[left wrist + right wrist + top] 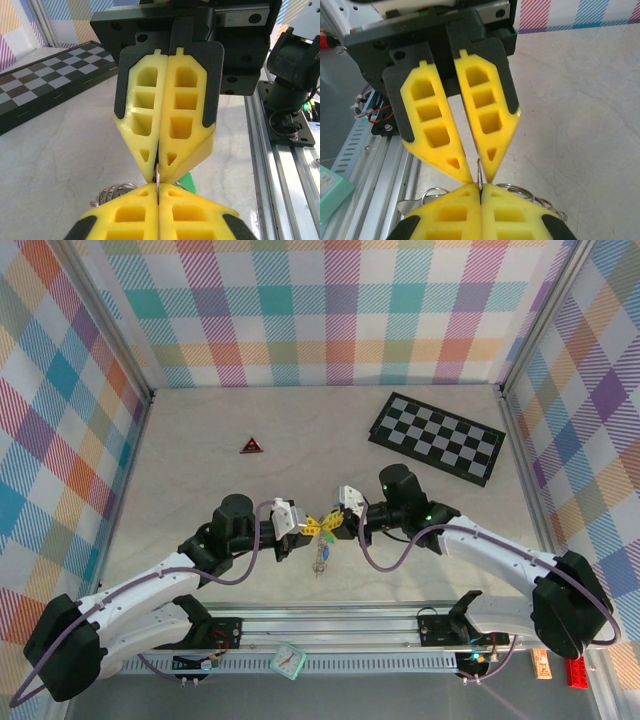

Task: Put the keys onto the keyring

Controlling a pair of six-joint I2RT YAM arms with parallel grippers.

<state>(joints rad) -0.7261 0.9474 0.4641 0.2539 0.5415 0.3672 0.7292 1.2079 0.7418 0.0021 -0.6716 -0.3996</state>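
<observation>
Most of keyring (479, 172) hidden between fingers (445, 215); keys (320, 562) too small to tell.

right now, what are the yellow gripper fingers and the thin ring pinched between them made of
The right gripper's fingers are matte yellow with hollow moulded pockets, so probably printed or moulded plastic, possibly slightly rubbery; the look alone cannot settle that. Their black backing looks like hard plastic. The keyring is thin, silvery and glinting along its edge, so almost certainly metal wire.
</observation>
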